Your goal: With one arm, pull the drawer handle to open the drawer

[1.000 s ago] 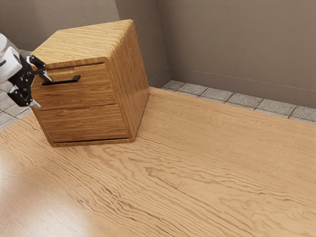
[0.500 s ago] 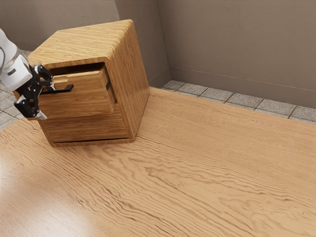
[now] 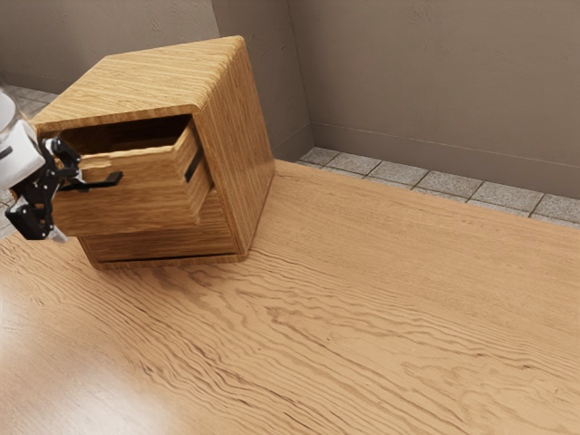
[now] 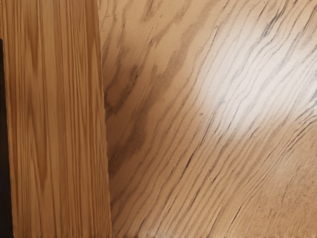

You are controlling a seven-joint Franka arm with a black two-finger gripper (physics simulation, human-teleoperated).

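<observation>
A wooden cabinet (image 3: 231, 136) stands at the back left of the table, one corner facing the exterior view. Its top drawer (image 3: 136, 195) is pulled well out, with the dark cavity showing above it. The lower drawer (image 3: 159, 237) is flush with the cabinet. My gripper (image 3: 56, 201) is at the exterior view's left edge, at the end of the black drawer handle (image 3: 98, 181). Its fingers stand wide apart, the upper one against the handle and the lower one below it. In the wrist view, the drawer front (image 4: 54, 119) is close beside the hand, over the table (image 4: 208, 124).
The wooden tabletop (image 3: 362, 317) stretches wide toward the exterior view's right and front. Grey walls and a strip of tiled floor (image 3: 471, 186) lie behind it. The cabinet stands close to the wall corner.
The top drawer went from closed to well out, sliding toward the exterior view's left. My gripper moved left and slightly down with the handle.
</observation>
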